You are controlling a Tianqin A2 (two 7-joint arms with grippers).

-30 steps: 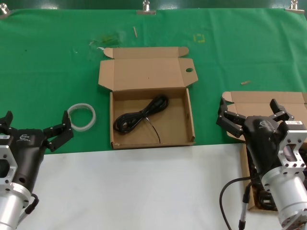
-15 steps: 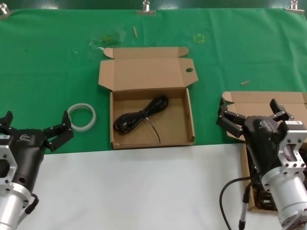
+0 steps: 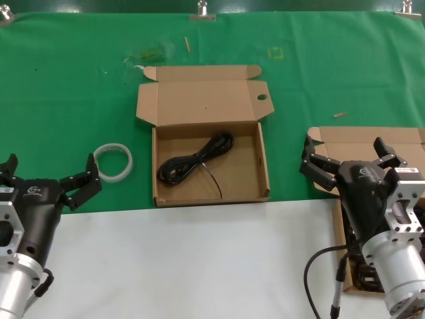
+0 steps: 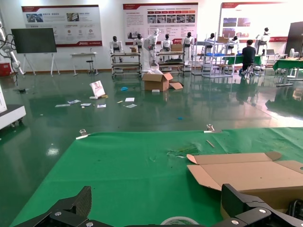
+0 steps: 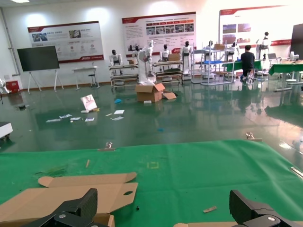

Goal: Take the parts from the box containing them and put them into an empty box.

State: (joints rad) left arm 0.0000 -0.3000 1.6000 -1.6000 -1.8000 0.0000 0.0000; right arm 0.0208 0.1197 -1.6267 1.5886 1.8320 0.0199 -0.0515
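The brown box with a round hole in its lid tab [image 3: 210, 143] stands open at the middle of the green cloth. One black cord bundle [image 3: 195, 163] lies in it. The plain-lidded box [image 3: 372, 138] is at the right, mostly hidden behind my right arm; something dark shows in it low by the wrist [image 3: 362, 274]. My right gripper [image 3: 348, 154] is open and empty above that box. My left gripper [image 3: 48, 171] is open and empty at the left, near the cloth's front edge. The holed lid also shows in the right wrist view [image 5: 71, 195] and the left wrist view [image 4: 246, 172].
A white ring of tape [image 3: 113, 161] lies on the cloth between my left gripper and the holed box; it also shows in the left wrist view [image 4: 179, 220]. White table surface [image 3: 199, 259] lies in front of the cloth. Small scraps [image 3: 339, 114] dot the far cloth.
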